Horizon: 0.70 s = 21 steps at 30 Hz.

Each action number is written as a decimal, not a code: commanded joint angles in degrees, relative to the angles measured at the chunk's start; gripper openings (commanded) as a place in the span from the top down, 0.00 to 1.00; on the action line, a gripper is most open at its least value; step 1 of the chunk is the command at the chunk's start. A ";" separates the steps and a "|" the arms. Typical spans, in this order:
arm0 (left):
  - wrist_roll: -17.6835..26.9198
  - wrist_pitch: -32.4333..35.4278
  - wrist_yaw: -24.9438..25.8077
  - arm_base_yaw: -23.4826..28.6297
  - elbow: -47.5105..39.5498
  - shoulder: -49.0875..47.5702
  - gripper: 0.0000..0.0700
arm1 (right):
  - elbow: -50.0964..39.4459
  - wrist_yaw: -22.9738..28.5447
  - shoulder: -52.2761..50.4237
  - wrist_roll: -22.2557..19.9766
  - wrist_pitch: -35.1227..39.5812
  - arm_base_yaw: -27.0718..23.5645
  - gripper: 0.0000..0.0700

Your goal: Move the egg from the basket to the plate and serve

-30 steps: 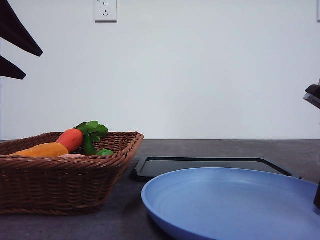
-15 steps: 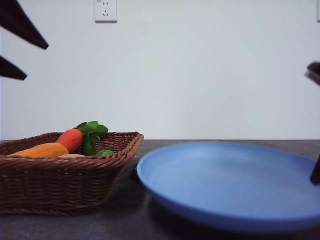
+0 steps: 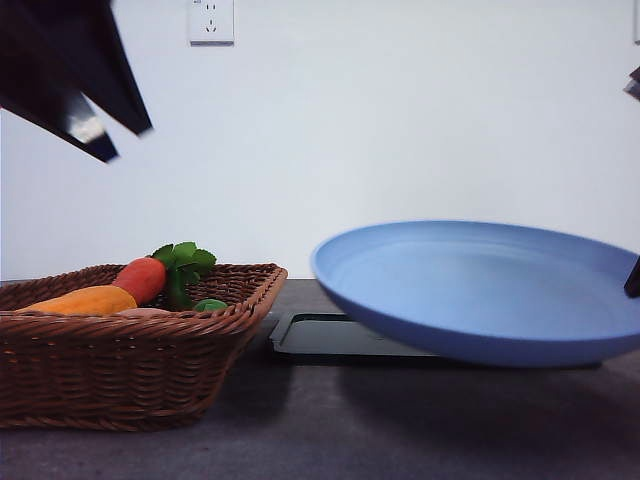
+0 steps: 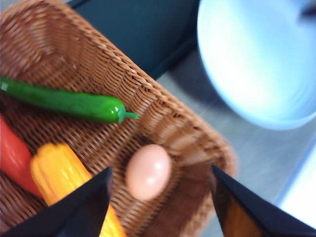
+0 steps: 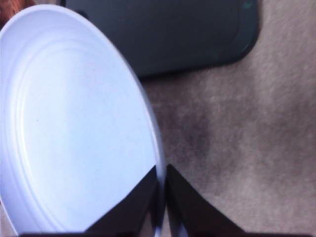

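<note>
The reddish-brown egg (image 4: pixel 148 171) lies in the brown wicker basket (image 4: pixel 163 106), near one corner. My left gripper (image 4: pixel 159 169) hovers open above it, one finger to each side and apart from it. From the front, this gripper (image 3: pixel 125 142) is a blurred dark shape high over the basket (image 3: pixel 130 365). The light blue plate (image 3: pixel 480 290) hangs tilted above the table, to the right of the basket. My right gripper (image 5: pixel 161 170) is shut on the rim of the plate (image 5: pixel 74 123).
A green pepper (image 4: pixel 69 103), a yellow corn-like item (image 4: pixel 64 177) and a red carrot (image 4: pixel 12 153) share the basket with the egg. A flat black tray (image 3: pixel 330 335) lies on the dark table behind and under the raised plate.
The plate has risen off the table, moved right and tilted in the right gripper's hold. The left gripper has swung down and right over the basket.
</note>
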 commanded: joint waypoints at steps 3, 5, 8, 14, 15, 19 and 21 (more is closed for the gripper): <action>5.52 0.25 -3.38 -3.27 2.02 6.40 0.42 | 0.85 -0.17 -1.92 0.57 0.76 -1.66 1.00; 6.14 0.32 -4.44 -4.12 2.08 9.45 0.42 | 0.85 -0.20 -3.26 0.56 0.76 -2.71 1.00; 7.11 0.56 -5.43 -4.92 2.08 14.22 0.42 | 0.85 -0.20 -5.23 0.55 0.74 -4.06 1.00; 7.36 1.58 -6.06 -5.03 2.08 20.79 0.44 | 0.85 -0.22 -7.85 0.57 0.74 -5.70 1.00; 7.36 2.10 -6.06 -5.03 2.08 21.45 0.45 | 0.85 -0.22 -8.08 0.57 0.76 -5.85 1.00; 7.39 3.18 -6.05 -5.05 2.08 23.07 0.45 | 0.85 -0.23 -8.38 0.57 0.75 -6.10 1.00; 7.40 3.22 -6.06 -5.03 2.08 23.39 0.45 | 0.85 -0.23 -8.38 0.57 0.75 -6.10 1.00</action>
